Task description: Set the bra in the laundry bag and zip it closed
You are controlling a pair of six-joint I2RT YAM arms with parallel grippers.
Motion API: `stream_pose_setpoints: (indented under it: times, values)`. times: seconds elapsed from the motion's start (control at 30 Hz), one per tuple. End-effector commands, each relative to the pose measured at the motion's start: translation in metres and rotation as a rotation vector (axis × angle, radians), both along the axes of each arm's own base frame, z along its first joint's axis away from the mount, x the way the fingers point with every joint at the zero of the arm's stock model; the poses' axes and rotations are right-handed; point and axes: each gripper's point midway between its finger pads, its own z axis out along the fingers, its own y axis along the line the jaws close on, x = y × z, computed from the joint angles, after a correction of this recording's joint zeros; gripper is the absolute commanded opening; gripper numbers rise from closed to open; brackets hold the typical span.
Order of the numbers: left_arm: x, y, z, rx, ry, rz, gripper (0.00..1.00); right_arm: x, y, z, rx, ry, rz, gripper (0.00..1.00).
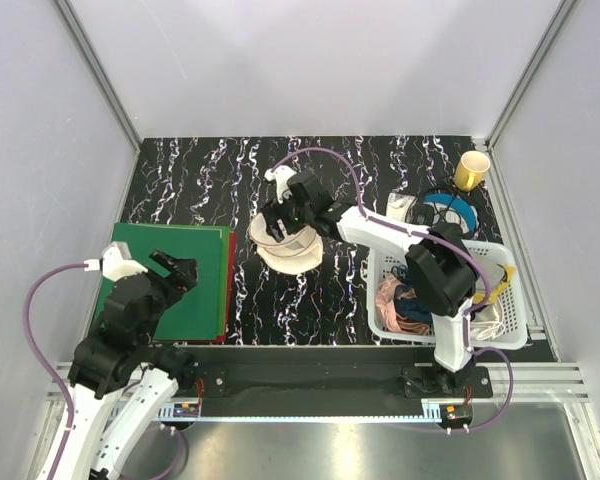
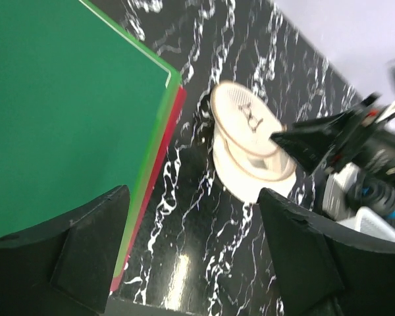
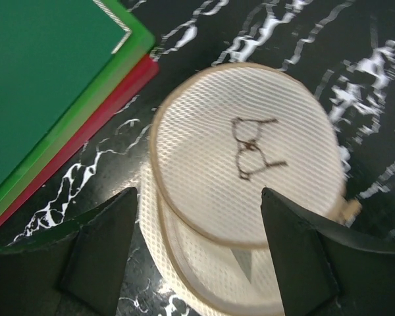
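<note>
The laundry bag [image 1: 290, 252] is a round cream mesh clamshell with a black glasses-like mark on top. It sits mid-table with its upper half ajar and shifted off the lower half. It also shows in the right wrist view [image 3: 250, 158] and the left wrist view [image 2: 247, 131]. My right gripper [image 1: 274, 222] is open just above the bag's back-left part, its jaws spread wide and empty [image 3: 199, 253]. My left gripper [image 1: 184, 270] is open and empty over the green board. A pink garment [image 1: 391, 298], possibly the bra, lies in the white basket.
A green board on a red one [image 1: 175, 280] lies at the left. A white lattice basket [image 1: 510, 300] with several clothes stands at the right. A yellow cup [image 1: 472, 170] and a blue roll [image 1: 448, 208] are at the back right.
</note>
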Motion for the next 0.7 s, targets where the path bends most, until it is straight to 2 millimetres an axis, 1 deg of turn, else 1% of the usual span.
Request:
stream_pose_setpoints:
  times: [0.0, 0.07, 0.1, 0.17, 0.3, 0.33, 0.37, 0.4, 0.43, 0.47, 0.5, 0.6, 0.63, 0.67]
  values:
    - [0.001, 0.015, 0.020, -0.005, -0.064, 0.085, 0.83, -0.009, 0.048, 0.010, 0.089, -0.065, 0.224, 0.84]
    - [0.002, 0.012, 0.017, -0.001, -0.048, 0.073, 0.83, -0.016, 0.057, 0.003, 0.090, -0.055, 0.274, 0.84]
    - [0.002, 0.012, 0.017, 0.003, -0.044, 0.068, 0.83, -0.016, 0.061, -0.004, 0.085, -0.049, 0.283, 0.84]
    - [0.003, 0.009, 0.016, 0.007, -0.039, 0.051, 0.83, -0.018, 0.067, -0.012, 0.067, -0.061, 0.307, 0.83]
    - [0.002, 0.002, 0.020, 0.017, -0.049, -0.003, 0.83, -0.012, 0.073, -0.032, -0.005, -0.106, 0.310, 0.82]
    - [0.002, 0.000, 0.021, 0.015, -0.050, -0.016, 0.83, -0.007, 0.072, -0.035, -0.021, -0.118, 0.292, 0.81]
    - [0.001, -0.001, 0.022, 0.018, -0.055, -0.024, 0.83, -0.002, 0.069, -0.044, -0.050, -0.124, 0.267, 0.80]
    - [0.001, -0.001, 0.022, 0.019, -0.053, -0.028, 0.83, 0.001, 0.070, -0.044, -0.056, -0.133, 0.261, 0.76]
    - [0.000, -0.001, 0.022, 0.019, -0.055, -0.032, 0.83, 0.006, 0.067, -0.046, -0.074, -0.147, 0.234, 0.69]
    - [0.000, -0.001, 0.021, 0.019, -0.054, -0.033, 0.83, 0.008, 0.066, -0.051, -0.087, -0.147, 0.224, 0.66]
    - [0.000, -0.002, 0.020, 0.018, -0.052, -0.036, 0.83, 0.010, 0.066, -0.051, -0.093, -0.156, 0.216, 0.65]
    - [0.001, -0.004, 0.019, 0.014, -0.048, -0.044, 0.83, 0.017, 0.062, -0.053, -0.121, -0.175, 0.183, 0.44]
    - [0.002, -0.005, 0.018, 0.014, -0.042, -0.048, 0.83, 0.019, 0.060, -0.052, -0.126, -0.182, 0.170, 0.33]
    - [0.002, -0.006, 0.018, 0.014, -0.040, -0.051, 0.84, 0.020, 0.060, -0.049, -0.125, -0.189, 0.164, 0.29]
